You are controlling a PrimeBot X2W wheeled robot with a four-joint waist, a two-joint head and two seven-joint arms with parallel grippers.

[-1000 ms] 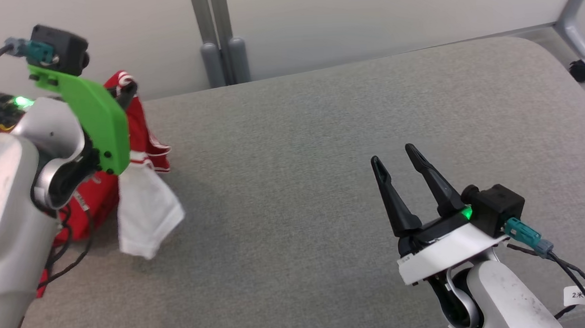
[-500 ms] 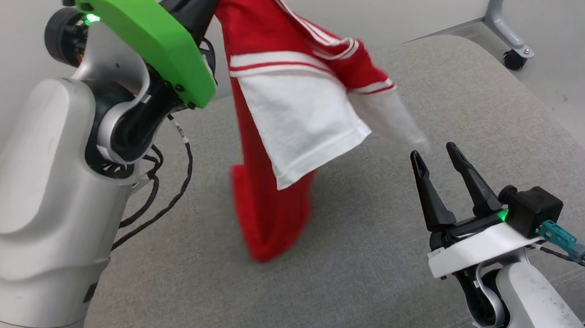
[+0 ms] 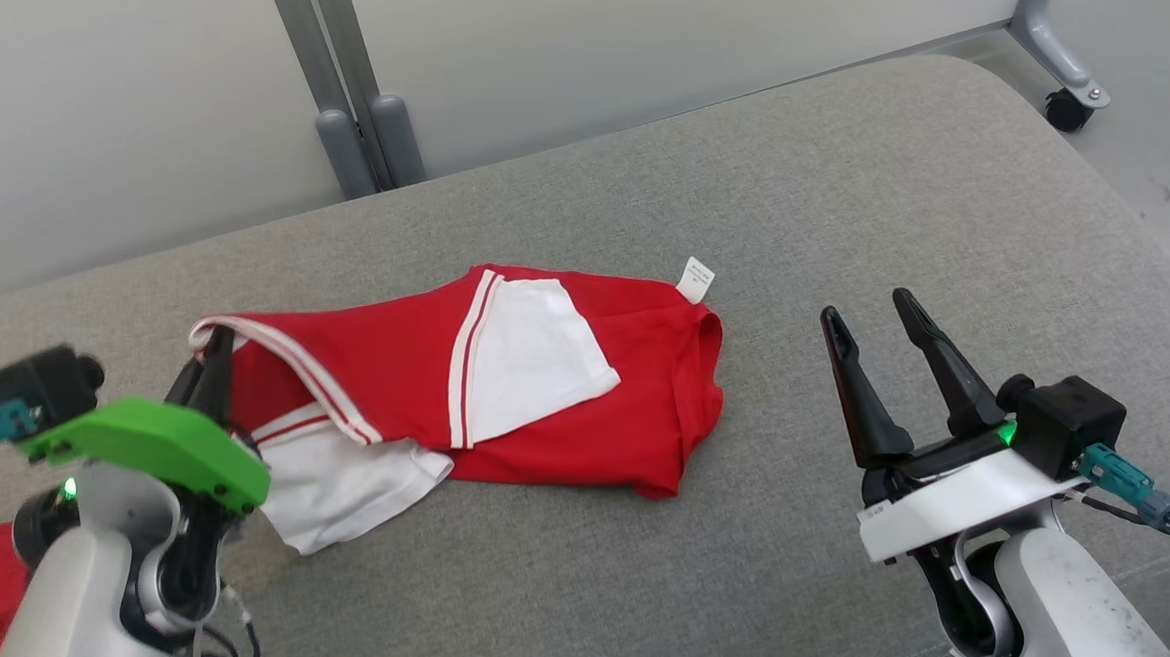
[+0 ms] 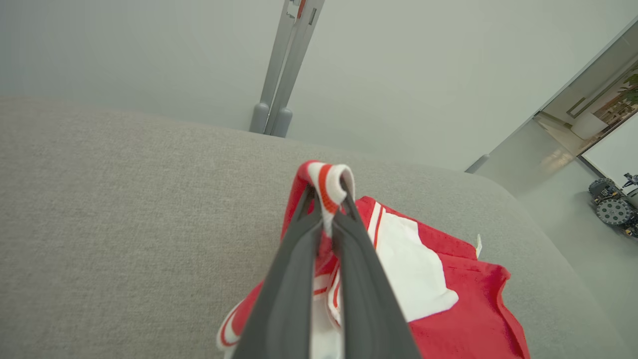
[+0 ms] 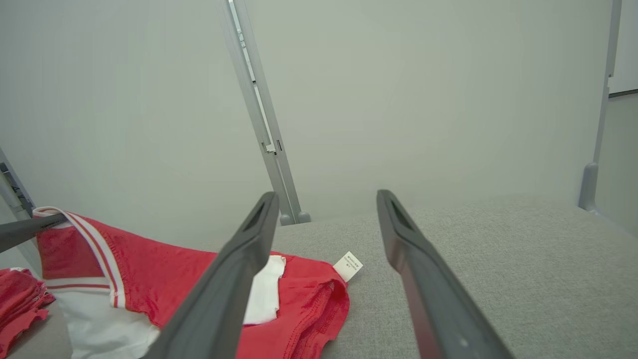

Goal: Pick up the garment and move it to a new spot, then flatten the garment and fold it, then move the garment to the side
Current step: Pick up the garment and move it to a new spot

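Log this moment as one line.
left gripper: shut on garment trim | right gripper: open, off the garment | garment: rumpled on grey cushion

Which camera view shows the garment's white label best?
The right wrist view: the white label faces the camera, with faint print, at the edge of the red garment. The head view shows it smaller; the left wrist view shows a thin sliver.

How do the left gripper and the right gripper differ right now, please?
The left gripper is shut on the striped edge of the red and white garment; the right gripper is open and empty. The left gripper sits at the garment's left end, the right gripper apart from it, over bare grey cushion. Both have long dark fingers.
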